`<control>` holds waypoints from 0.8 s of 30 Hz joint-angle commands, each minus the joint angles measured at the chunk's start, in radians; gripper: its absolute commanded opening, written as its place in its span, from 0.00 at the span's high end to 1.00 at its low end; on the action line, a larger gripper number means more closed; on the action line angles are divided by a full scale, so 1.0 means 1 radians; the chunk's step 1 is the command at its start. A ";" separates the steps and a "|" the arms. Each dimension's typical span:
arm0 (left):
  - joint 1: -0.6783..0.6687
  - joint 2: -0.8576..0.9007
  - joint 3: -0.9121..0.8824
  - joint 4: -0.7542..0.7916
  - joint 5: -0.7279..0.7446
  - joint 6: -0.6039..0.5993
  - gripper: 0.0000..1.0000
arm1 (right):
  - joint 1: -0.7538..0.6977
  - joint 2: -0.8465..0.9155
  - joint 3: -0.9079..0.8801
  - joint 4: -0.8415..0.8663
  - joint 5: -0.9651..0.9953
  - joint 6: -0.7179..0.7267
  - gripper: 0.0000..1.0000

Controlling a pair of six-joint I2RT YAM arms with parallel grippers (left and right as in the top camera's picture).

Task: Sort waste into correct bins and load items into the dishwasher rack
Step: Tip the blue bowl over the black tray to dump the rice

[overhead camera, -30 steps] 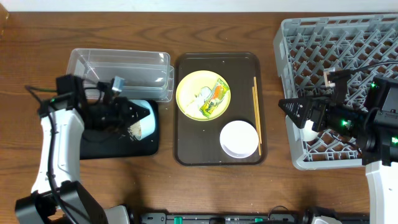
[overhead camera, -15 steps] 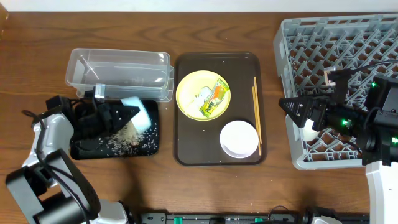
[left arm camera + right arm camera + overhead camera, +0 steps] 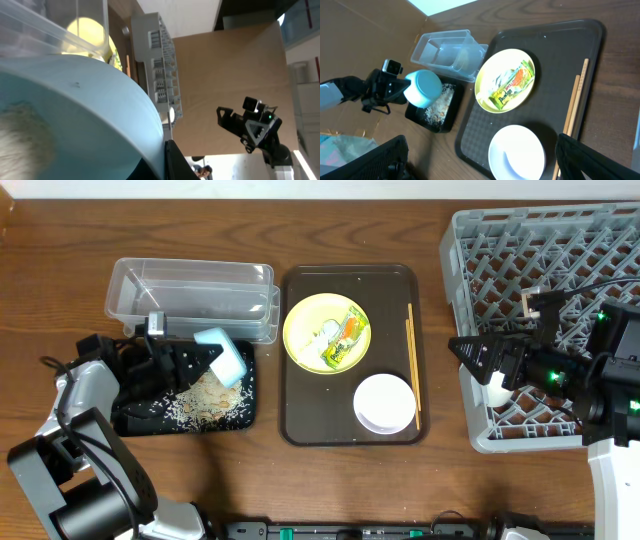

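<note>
The left claw [image 3: 190, 360] is pinching the rim of the light blue bowl [image 3: 224, 358], holding it tipped on its side with the mouth turned down toward the shallow black tray [image 3: 130, 423]. The bowl is a pale, smooth blue. In the left wrist view its inner wall fills the lower left of the frame, with a soft beige smear at the left edge. Under and just beside the bowl, beige-white rice crumbs [image 3: 205, 395] lie scattered thickly across the tray's glossy floor. The clear tub [image 3: 190, 290] stands right behind the tray, touching its far edge.

The left arm [image 3: 85, 395] lies low and folded, with its forearm reaching rightward over the tray.

Further out, the brown serving tray [image 3: 310, 400] carries the yellow plate [image 3: 305, 320], which has the green-and-orange wrapper [image 3: 345, 342] and the white scrap [image 3: 325, 332] on it. The tray also holds the white bowl [image 3: 385, 403] and, along its right side, the chopsticks [image 3: 411, 365].

At the far right of the wooden surface [image 3: 60, 260], the right claw [image 3: 468, 352] hangs spread wide at the left wall of the grey dishwasher rack [image 3: 540, 250], pointing toward the serving tray. A small white cup [image 3: 495, 392] sits in the rack just below the claw, partly hidden.
</note>
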 commanded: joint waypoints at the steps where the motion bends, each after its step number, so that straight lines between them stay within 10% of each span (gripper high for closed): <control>1: -0.002 -0.007 0.001 -0.056 0.045 0.044 0.94 | -0.004 -0.006 0.015 -0.001 -0.015 0.013 0.08; 4: 0.003 -0.004 0.001 -0.017 -0.132 -0.027 0.94 | -0.004 -0.006 0.015 -0.001 -0.015 0.013 0.08; 7: -0.002 -0.011 0.004 -0.125 0.050 0.051 0.94 | -0.004 -0.006 0.015 -0.002 -0.014 0.012 0.08; 24: 0.017 -0.039 0.021 -0.139 -0.051 0.023 0.94 | -0.004 -0.006 0.015 0.005 -0.015 0.016 0.07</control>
